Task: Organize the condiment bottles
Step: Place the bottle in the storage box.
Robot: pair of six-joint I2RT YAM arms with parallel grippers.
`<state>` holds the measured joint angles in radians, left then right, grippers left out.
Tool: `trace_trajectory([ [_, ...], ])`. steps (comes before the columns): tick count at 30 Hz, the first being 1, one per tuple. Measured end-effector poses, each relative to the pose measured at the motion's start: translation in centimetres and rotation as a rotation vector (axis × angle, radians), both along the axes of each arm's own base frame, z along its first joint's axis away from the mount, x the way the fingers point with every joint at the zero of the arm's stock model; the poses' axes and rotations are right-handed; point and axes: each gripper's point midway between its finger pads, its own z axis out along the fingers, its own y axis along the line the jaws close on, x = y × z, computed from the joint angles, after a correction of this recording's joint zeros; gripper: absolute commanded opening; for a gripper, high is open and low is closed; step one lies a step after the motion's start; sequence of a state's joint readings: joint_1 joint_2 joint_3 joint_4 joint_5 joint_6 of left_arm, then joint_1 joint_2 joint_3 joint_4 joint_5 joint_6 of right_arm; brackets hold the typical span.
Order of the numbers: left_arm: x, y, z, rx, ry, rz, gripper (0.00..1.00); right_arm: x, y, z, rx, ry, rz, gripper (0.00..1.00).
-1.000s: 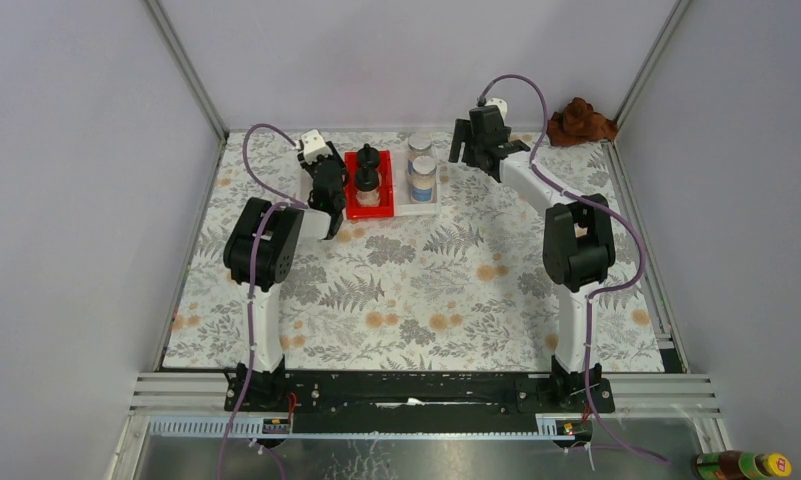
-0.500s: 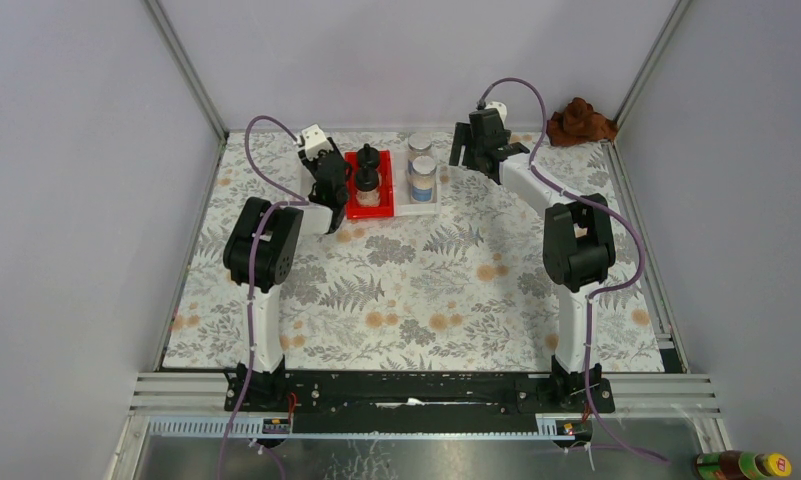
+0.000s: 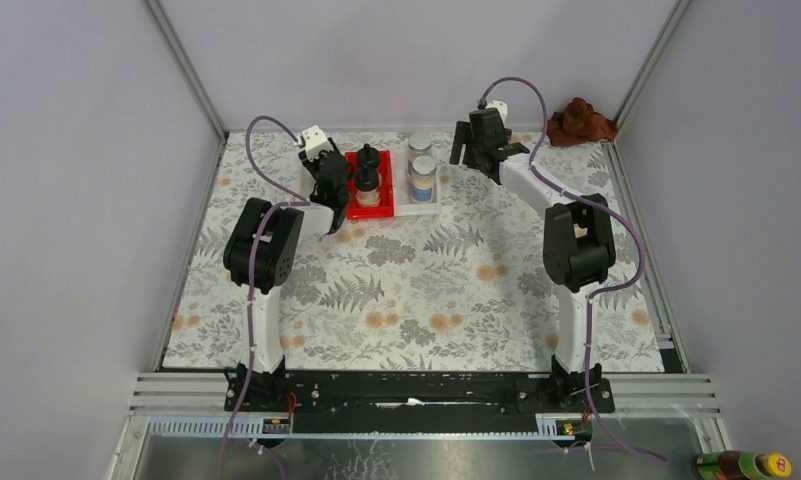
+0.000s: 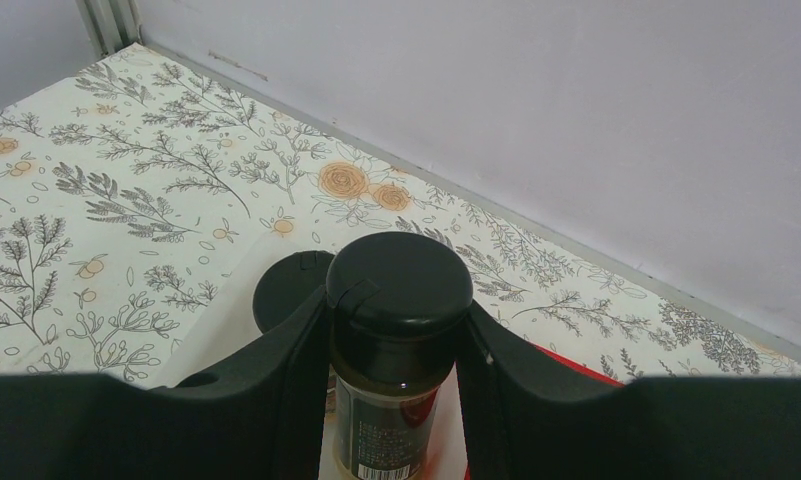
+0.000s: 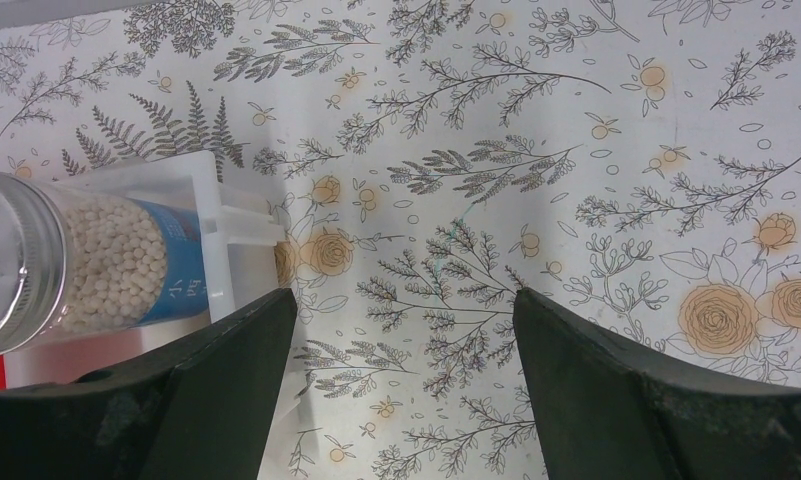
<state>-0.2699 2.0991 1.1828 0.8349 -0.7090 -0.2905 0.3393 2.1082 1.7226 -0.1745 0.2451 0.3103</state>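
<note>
In the left wrist view my left gripper point(image 4: 396, 312) is shut on a slim dark-brown jar point(image 4: 399, 390) just below its black cap. A second black-capped jar point(image 4: 288, 290) stands right behind it on a pale surface. From above, the left gripper point(image 3: 330, 188) sits at the left side of the red tray point(image 3: 354, 210), and the held jar is hidden under it. Two clear jars with black domed caps point(image 3: 367, 180) stand in the red tray. Two silver-lidded jars with blue labels point(image 3: 423, 172) stand in the white tray point(image 3: 419, 209). My right gripper point(image 3: 479, 148) hovers open, right of that tray, with nothing between its fingers.
The right wrist view shows one silver-lidded jar point(image 5: 86, 265) in the white tray point(image 5: 219, 235) to the left of the open right gripper point(image 5: 406, 330), with flowered cloth beneath. A brown rag point(image 3: 579, 121) lies at the back right corner. A brown yellow-capped bottle point(image 3: 742, 465) lies off the table, front right.
My left gripper, still shut on the dark jar, has shifted slightly toward the back beside the red tray. The right arm has barely moved.
</note>
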Motion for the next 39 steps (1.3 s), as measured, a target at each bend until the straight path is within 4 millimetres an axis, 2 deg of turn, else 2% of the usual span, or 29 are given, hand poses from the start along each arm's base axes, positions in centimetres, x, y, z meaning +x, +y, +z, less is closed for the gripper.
trace_trajectory([
  [11,-0.4,-0.2,-0.1,0.004,0.026,0.006,0.27,-0.4,-0.1,-0.1,-0.002,0.004,0.0,0.88],
  [21,-0.5,-0.6,-0.3,0.011,0.054,0.007,0.34,-0.7,-0.2,-0.1,-0.002,0.006,0.0,0.88],
  [39,-0.7,-0.6,-0.3,0.012,0.073,0.006,0.38,-1.2,-0.4,-0.4,-0.002,0.004,-0.002,0.88],
])
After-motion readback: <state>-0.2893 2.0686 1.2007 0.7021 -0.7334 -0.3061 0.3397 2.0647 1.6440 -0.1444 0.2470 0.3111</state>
